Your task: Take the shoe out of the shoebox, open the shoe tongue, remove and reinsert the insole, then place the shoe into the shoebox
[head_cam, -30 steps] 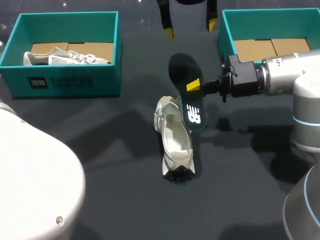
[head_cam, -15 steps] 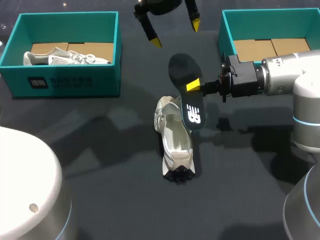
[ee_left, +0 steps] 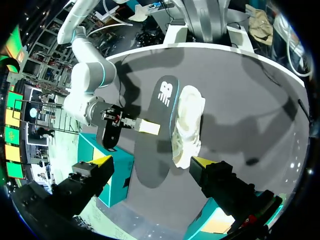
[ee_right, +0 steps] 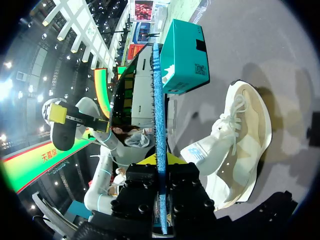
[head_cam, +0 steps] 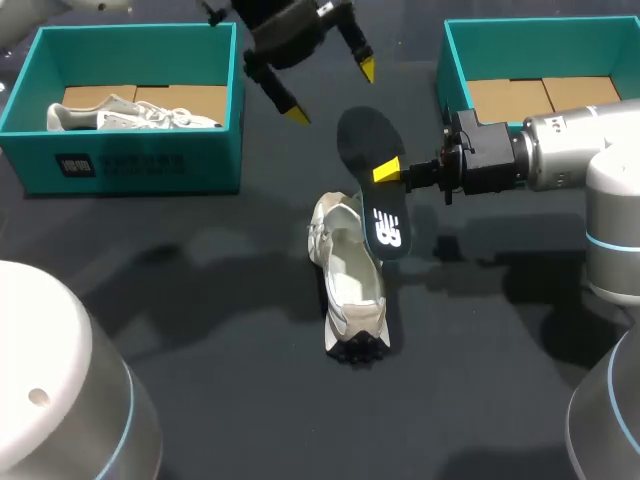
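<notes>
Standing upright mid-table: white sneaker (head_cam: 350, 290). Touching its opening, on edge: black insole (head_cam: 372, 140), pinched by right gripper (head_cam: 388, 171). Line up with opening, slide in gently. Beyond, left gripper (head_cam: 331, 92) spread, empty.

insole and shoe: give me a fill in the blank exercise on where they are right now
The right tool is shut on the ____.
The shoe rests on the ____.
The left tool hangs ____, holding nothing.
Missing words: insole; table; open.
</notes>
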`<state>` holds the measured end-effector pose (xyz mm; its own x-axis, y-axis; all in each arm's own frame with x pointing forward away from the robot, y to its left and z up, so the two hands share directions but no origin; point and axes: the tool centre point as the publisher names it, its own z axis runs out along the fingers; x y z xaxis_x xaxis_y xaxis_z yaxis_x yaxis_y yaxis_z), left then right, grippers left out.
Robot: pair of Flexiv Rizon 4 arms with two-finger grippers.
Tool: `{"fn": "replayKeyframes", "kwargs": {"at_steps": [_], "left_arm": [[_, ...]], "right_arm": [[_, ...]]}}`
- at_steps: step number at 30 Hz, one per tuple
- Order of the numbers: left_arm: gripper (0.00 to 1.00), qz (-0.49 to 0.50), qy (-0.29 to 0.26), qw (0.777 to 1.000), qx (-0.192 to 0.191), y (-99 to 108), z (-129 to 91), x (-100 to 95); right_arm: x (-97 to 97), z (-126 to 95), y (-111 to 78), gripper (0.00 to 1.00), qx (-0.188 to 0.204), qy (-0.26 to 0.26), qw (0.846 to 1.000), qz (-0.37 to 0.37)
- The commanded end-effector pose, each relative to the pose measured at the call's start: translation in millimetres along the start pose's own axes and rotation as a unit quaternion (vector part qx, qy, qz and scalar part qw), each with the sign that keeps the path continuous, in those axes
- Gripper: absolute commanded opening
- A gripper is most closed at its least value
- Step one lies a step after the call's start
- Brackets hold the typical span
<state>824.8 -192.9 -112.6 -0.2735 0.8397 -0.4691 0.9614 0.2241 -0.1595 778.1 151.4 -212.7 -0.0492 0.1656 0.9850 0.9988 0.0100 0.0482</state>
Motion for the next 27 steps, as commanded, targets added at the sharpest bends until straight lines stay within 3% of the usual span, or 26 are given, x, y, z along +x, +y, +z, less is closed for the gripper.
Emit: {"fn": "replayKeyframes", "kwargs": {"at_steps": [1,12,16,18,27], "left_arm": [[1.00,0.005,-0.246,0.969,0.019,-2,-2,24.5],[1.00,0.005,-0.246,0.969,0.019,-2,-2,24.5],[1.00,0.004,-0.317,0.948,-0.006,-4,13,38.6],[1.00,-0.004,-0.368,0.930,0.000,-3,22,46.8],[1.00,-0.004,-0.383,0.924,-0.003,0,25,52.8]], "right_arm": [[0.0,1,-0.5,0.00,0.000,-0.001,1.000,0.000],[0.0,1,-0.5,0.00,0.000,-0.001,1.000,0.000],[0.0,1,-0.5,0.00,0.000,-0.001,1.000,0.000],[0.0,1,-0.5,0.00,0.000,-0.001,1.000,0.000],[0.0,1,-0.5,0.00,0.000,-0.001,1.000,0.000]]}}
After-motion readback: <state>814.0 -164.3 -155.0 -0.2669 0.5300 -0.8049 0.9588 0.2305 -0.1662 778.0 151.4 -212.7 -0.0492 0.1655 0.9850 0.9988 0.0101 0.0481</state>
